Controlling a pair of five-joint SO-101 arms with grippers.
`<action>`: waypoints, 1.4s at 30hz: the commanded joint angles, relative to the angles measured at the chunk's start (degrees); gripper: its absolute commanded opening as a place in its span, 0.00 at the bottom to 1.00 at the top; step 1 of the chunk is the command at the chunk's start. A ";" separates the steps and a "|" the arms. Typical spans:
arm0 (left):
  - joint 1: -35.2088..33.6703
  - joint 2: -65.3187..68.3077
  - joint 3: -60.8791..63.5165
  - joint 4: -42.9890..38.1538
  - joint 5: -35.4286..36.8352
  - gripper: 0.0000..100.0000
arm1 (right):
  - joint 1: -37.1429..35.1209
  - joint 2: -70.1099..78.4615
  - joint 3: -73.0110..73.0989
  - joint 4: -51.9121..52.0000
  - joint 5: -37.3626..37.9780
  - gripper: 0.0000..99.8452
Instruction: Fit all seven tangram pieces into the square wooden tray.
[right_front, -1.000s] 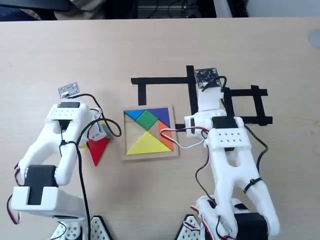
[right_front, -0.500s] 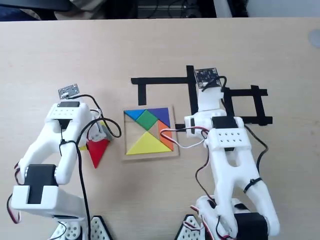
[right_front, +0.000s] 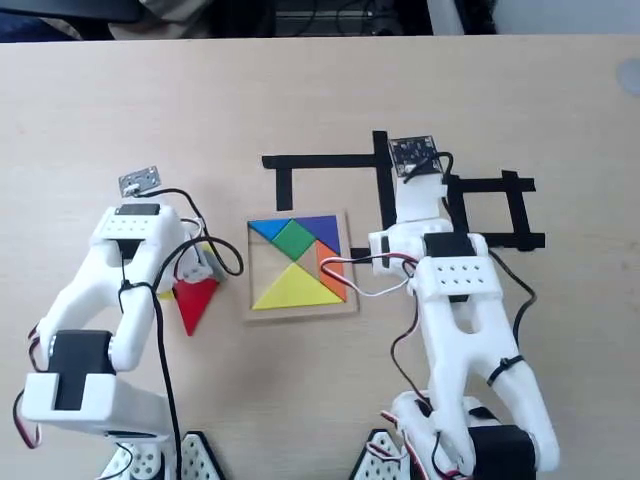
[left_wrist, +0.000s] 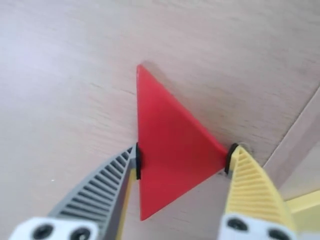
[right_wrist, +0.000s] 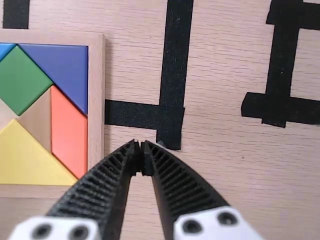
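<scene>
The square wooden tray (right_front: 300, 313) lies at the table's centre with blue (right_front: 327, 226), green (right_front: 292, 241), orange (right_front: 333, 273) and yellow (right_front: 288, 287) pieces in it. A bare wooden gap (right_wrist: 38, 118) shows between the green and yellow pieces. Left of the tray, the red triangle (right_front: 192, 303) sits low at the table surface, and my left gripper (left_wrist: 183, 161) is shut on it, one finger (left_wrist: 239, 167) on each side. My right gripper (right_wrist: 139, 151) is shut on nothing, just right of the tray rim (right_wrist: 96, 100), over the end of a black tape line.
Black tape lines (right_front: 330, 161) form squares behind and to the right of the tray. Both white arms stretch from the near table edge. Bare table lies at the far side and far right.
The red triangle and my left gripper have shifted very slightly. The right arm has stayed still.
</scene>
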 joint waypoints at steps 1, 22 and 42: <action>-0.04 0.62 0.13 -0.97 -1.58 0.19 | -0.70 -1.71 -0.13 -0.35 0.53 0.02; -0.04 0.44 -0.57 1.05 -3.78 0.25 | -0.70 -1.71 -0.13 -0.35 0.62 0.02; -0.57 0.35 -18.42 18.81 -6.51 0.23 | -0.79 -2.07 0.48 -0.35 2.20 0.02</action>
